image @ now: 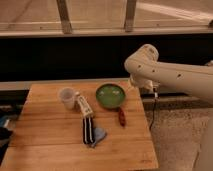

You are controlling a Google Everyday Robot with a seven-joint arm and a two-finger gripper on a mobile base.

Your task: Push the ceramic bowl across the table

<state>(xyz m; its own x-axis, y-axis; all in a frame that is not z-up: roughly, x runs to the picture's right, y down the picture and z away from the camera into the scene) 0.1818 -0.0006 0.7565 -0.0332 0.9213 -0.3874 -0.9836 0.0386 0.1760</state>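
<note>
The green ceramic bowl [111,95] sits upright on the far right part of the wooden table [50,145]. My white arm [170,75] reaches in from the right. My gripper [132,84] is at the arm's end, well above the table and to the right of the bowl. I cannot tell whether it touches the bowl.
A small white cup [67,97] stands left of the bowl. A white packet [84,105], a black object [88,131] and a blue object [99,135] lie in the middle. A dark red object [121,116] lies just in front of the bowl. The table's right edge is near the bowl.
</note>
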